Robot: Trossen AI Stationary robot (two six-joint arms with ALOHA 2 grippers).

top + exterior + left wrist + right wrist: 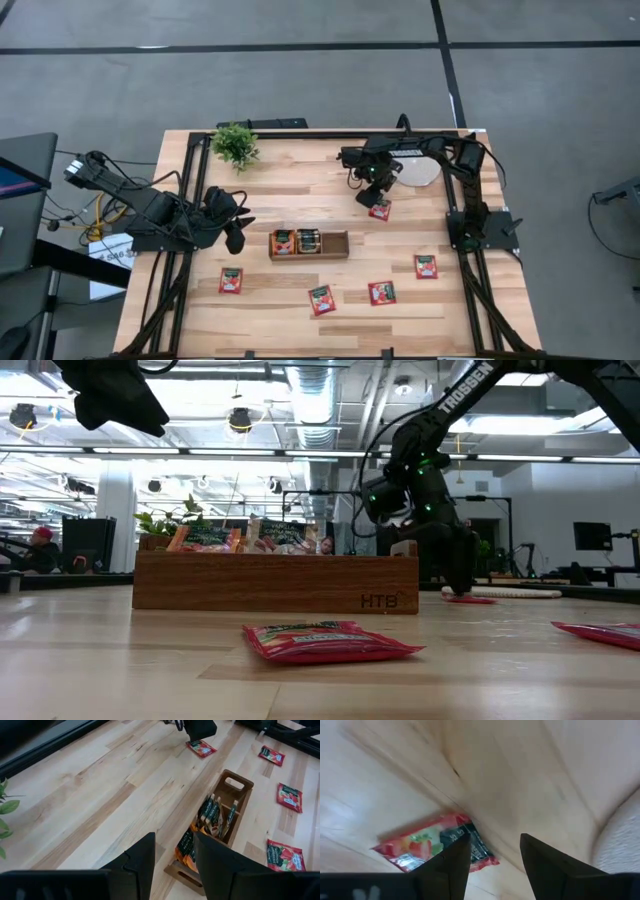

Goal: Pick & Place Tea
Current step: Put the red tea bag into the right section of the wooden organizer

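Observation:
Several red tea sachets lie flat on the wooden table: [231, 280], [321, 299], [381, 292], [426, 266]. One more sachet [380, 210] [427, 847] lies at the far right, under my right gripper [375, 198] [492, 857]. That gripper points steeply down, open, with its fingertips low over the sachet's dark-printed end. The wooden tray [308, 243] holds sachets standing on edge in its left and middle compartments. My left gripper [235, 235] [175, 865] hangs open above the table, left of the tray, with nothing between its fingers. My right gripper comes at the sachet from above, and one finger [452, 865] stands over the sachet's dark-printed end [472, 847]. The sachet lies flat on the table. Whether the finger touches it, I cannot tell.
A small green plant [236, 145] stands at the far left edge. A pale round mat [418, 170] lies at the far right, behind my right gripper. Black frame rails [190, 190] run along the table's sides. There is bare wood between the tray and the far edge.

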